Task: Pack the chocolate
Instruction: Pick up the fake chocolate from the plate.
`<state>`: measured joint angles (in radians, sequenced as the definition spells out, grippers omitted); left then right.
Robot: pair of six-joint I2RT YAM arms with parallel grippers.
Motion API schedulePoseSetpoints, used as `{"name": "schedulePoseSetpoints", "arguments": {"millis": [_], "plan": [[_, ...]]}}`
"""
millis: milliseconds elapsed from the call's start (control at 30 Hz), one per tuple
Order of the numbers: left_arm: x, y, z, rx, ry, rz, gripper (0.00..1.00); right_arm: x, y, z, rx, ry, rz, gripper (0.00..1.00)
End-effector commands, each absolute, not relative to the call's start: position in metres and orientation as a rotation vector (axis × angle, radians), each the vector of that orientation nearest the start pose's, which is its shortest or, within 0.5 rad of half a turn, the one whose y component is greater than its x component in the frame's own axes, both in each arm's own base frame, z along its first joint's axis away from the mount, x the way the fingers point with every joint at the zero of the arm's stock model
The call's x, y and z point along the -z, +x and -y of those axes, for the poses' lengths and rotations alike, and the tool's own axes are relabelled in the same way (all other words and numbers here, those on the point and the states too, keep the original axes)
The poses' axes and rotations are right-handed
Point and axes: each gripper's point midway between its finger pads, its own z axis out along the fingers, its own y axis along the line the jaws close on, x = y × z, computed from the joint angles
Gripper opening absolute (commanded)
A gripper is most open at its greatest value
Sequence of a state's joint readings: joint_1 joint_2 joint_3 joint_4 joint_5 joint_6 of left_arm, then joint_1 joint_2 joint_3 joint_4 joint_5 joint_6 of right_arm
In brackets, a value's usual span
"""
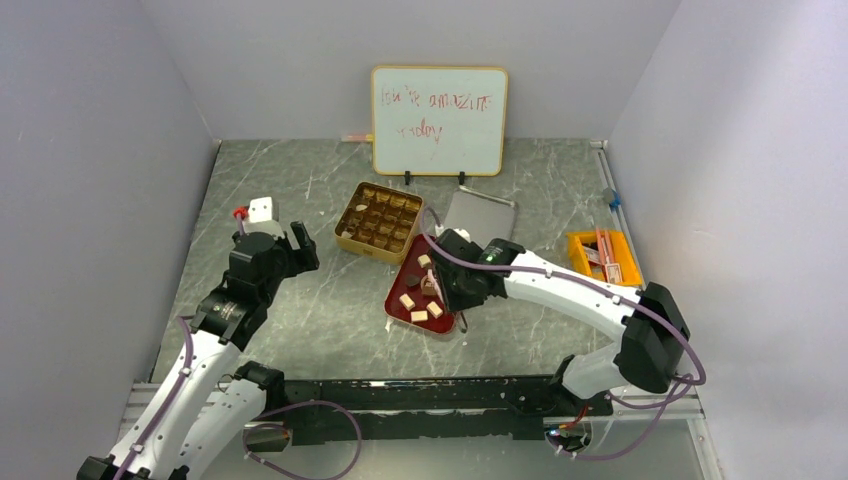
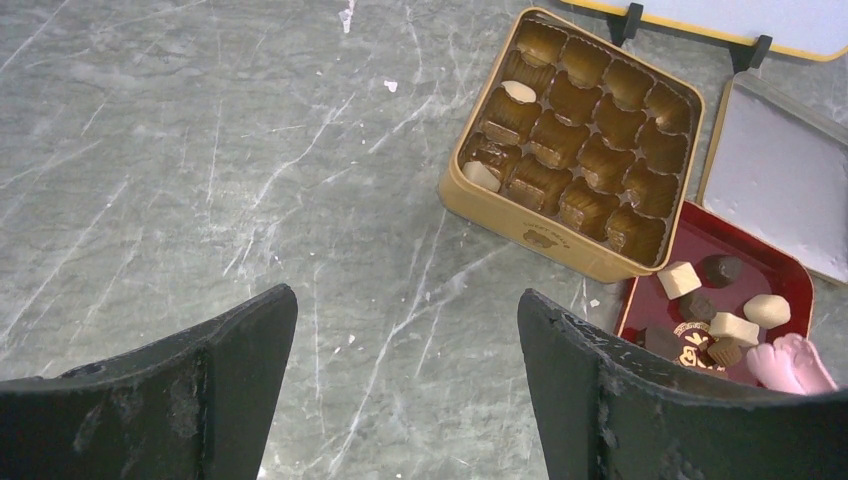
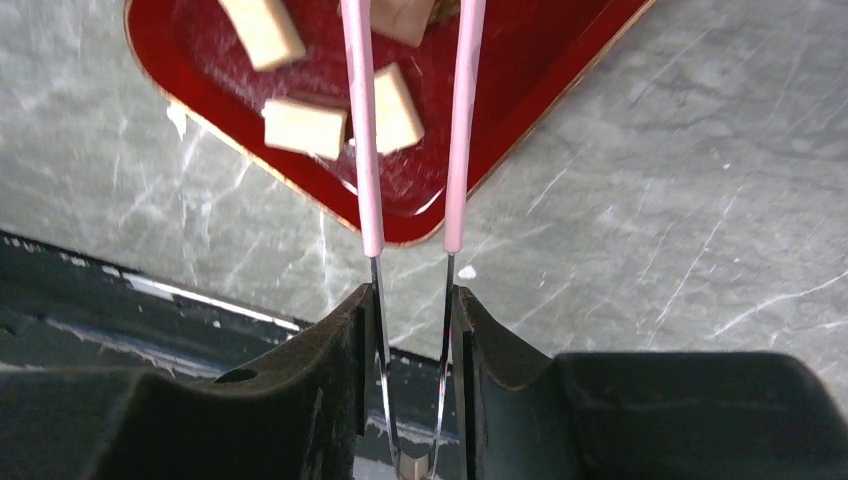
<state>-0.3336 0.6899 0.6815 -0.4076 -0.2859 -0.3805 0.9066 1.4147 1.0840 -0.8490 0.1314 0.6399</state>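
Observation:
Cream and brown chocolate pieces (image 1: 408,301) lie on a red tray (image 1: 400,275); they also show in the left wrist view (image 2: 680,279) and the right wrist view (image 3: 305,128). A gold tin (image 1: 345,237) with moulded brown cells holds two cream pieces (image 2: 519,91). My right gripper (image 1: 445,285) is over the tray, shut on pink tweezers (image 3: 362,120), whose two arms reach over the pieces; their tips leave the top of the right wrist view. My left gripper (image 1: 298,245) is open and empty, left of the tin, above bare table (image 2: 405,300).
The tin's grey lid (image 1: 482,212) lies behind the tray. A whiteboard (image 1: 438,120) stands at the back wall. An orange bin (image 1: 603,256) sits at the right. The black arm rail (image 3: 150,330) runs along the near table edge.

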Motion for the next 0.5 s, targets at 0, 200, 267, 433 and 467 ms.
{"name": "schedulePoseSetpoints", "arguments": {"millis": [0,200,267,433,467], "plan": [[-0.223,0.271,0.06,0.213,-0.222,-1.919,0.86,-0.116,0.162,-0.24,-0.266,-0.4,-2.762,0.35],[-0.222,0.271,0.061,0.215,-0.22,-1.923,0.86,-0.112,0.147,-0.238,-0.248,-0.457,-2.788,0.37],[-0.222,0.27,0.061,0.214,-0.22,-1.924,0.86,-0.112,0.144,-0.236,-0.242,-0.464,-2.795,0.37],[-0.223,0.269,0.06,0.211,-0.22,-1.927,0.86,-0.112,0.131,-0.234,-0.258,-0.494,-2.82,0.38],[-0.222,0.269,0.06,0.21,-0.222,-1.927,0.86,-0.111,0.129,-0.233,-0.256,-0.502,-2.825,0.38]]}}
